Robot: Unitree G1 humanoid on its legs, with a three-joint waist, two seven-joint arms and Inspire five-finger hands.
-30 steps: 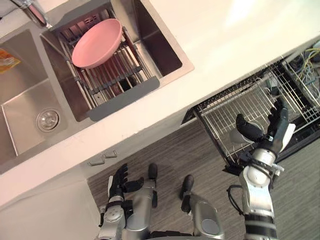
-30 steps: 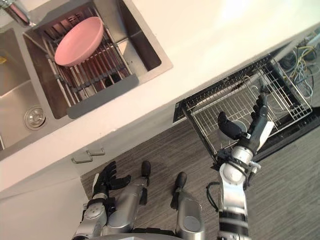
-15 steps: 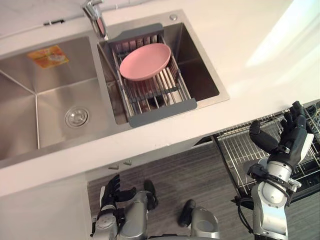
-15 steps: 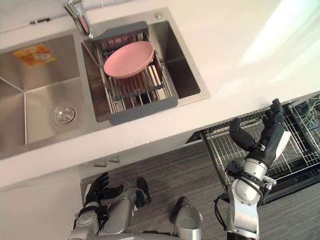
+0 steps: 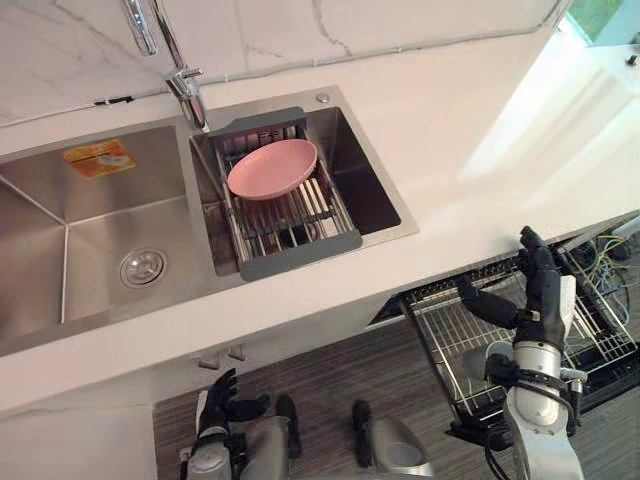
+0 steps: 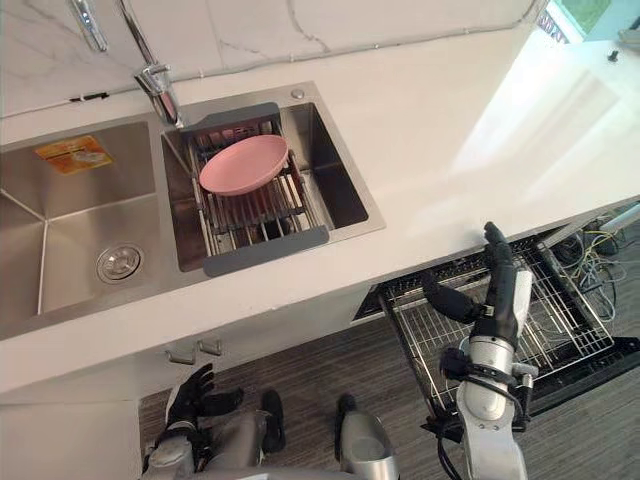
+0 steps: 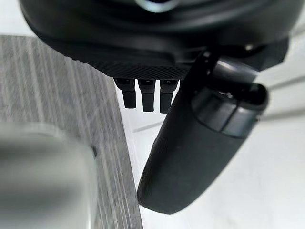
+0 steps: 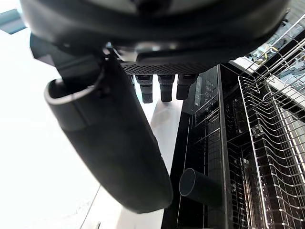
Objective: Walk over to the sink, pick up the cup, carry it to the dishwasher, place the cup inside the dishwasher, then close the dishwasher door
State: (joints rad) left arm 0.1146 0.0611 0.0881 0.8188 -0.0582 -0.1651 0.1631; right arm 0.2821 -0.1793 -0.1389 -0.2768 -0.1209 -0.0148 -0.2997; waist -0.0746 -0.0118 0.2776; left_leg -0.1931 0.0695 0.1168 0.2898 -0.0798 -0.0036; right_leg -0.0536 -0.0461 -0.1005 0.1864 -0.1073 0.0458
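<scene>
The dishwasher's wire rack point(image 5: 445, 335) is pulled out below the counter at the lower right, over the open dark door point(image 6: 598, 362). My right hand point(image 5: 541, 296) is raised in front of that rack, open, fingers straight and thumb spread, holding nothing. A pale round shape point(image 5: 476, 361) lies in the rack beside my right wrist; I cannot tell whether it is the cup. The right wrist view has a dark cylinder point(image 8: 200, 187) inside the dishwasher, next to the rack point(image 8: 271, 143). My left hand point(image 5: 222, 399) hangs low over the floor, open and empty.
A double steel sink point(image 5: 70, 240) is set in the white counter point(image 5: 470, 130). Its right basin holds a grey drainer point(image 5: 300, 250) with a pink plate point(image 5: 272, 168). The tap point(image 5: 185, 85) stands behind. Cabinet handles point(image 5: 220, 356) sit under the counter.
The camera has shifted, so the wall and tap now show and the sink sits lower. My right hand stays raised and open by the rack. My left hand remains low.
</scene>
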